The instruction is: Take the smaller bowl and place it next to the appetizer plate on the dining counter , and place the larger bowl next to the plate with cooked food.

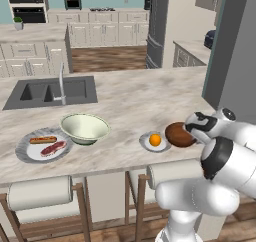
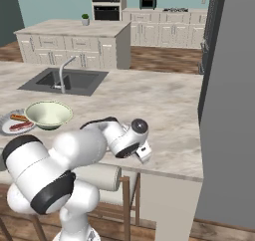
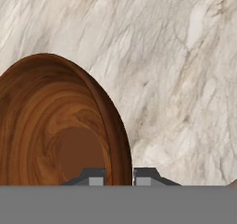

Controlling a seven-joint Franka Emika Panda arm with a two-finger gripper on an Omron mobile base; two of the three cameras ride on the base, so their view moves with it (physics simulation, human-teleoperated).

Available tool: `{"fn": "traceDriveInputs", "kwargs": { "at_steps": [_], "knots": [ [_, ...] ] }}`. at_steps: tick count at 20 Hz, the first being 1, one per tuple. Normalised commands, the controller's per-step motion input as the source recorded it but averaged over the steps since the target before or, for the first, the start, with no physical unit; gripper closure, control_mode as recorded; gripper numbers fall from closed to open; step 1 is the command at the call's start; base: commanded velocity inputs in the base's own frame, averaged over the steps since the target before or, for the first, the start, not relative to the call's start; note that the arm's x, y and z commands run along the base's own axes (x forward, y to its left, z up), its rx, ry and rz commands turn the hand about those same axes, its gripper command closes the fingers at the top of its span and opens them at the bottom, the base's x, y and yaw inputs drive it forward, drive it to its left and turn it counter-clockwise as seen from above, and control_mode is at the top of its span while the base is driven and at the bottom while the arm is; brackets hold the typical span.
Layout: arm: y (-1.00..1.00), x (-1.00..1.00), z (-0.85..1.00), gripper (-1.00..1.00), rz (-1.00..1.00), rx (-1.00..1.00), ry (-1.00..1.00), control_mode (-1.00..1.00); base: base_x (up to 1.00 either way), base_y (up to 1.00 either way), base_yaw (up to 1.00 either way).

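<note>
The smaller bowl, glossy reddish-brown wood, sits tilted at the dining counter just right of the appetizer plate, which carries one orange fruit. In the hand view my gripper is shut on the smaller bowl, one fingertip inside the rim and one outside. I cannot tell whether the bowl touches the counter. Further left stands the larger bowl, cream-green, beside the plate with cooked food. Both also appear at the left of the right base view: the larger bowl and the plate with cooked food.
A grey double sink with a faucet lies at the counter's back left. Padded stools line the near edge. A dark grey column rises at the counter's right end. Bare marble stretches behind the plates.
</note>
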Motion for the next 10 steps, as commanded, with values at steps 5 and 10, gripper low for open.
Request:
{"fn": "traceDriveInputs", "kwargs": {
  "at_steps": [5, 10],
  "knots": [
    [0.05, 0.41, -0.09, 1.00, 0.00, -0.02, 0.00, -1.00, 0.00, 0.00, 0.00],
    [-0.25, 0.21, -0.25, 1.00, 0.00, 0.00, 0.00, -1.00, 0.00, 0.00, 0.00]
  ]
}}
